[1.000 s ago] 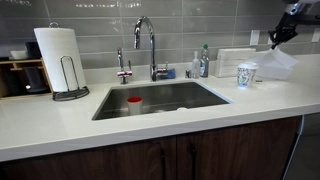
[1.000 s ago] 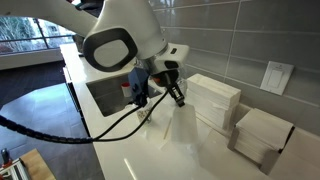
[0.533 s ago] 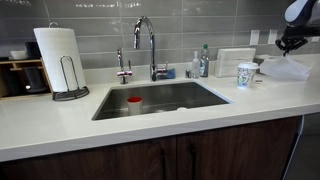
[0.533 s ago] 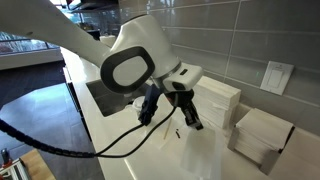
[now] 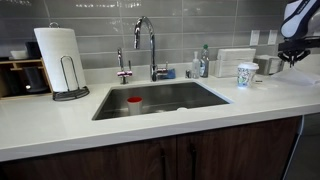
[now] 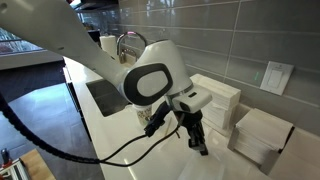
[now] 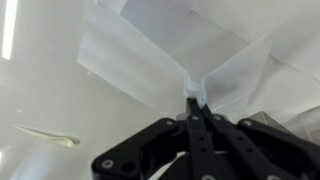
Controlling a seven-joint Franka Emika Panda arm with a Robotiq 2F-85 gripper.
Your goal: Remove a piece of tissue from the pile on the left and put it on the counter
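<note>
Counter (image 5: 60, 122) — smooth white stone; sink (image 5: 185, 97) steel; cabinet doors (image 5: 130, 160) dk wood; piece of tissue (image 7: 130, 45) thin paper.

white piece of tissue (image 7: 150, 50), black tool (image 7: 196, 102), white counter (image 5: 50, 125)

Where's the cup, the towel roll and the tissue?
cup (image 5: 246, 74): in an exterior view, its printed side
towel roll (image 5: 56, 52): in an exterior view, its white front
tissue (image 7: 140, 60): wrist view, its flat sheet
</note>
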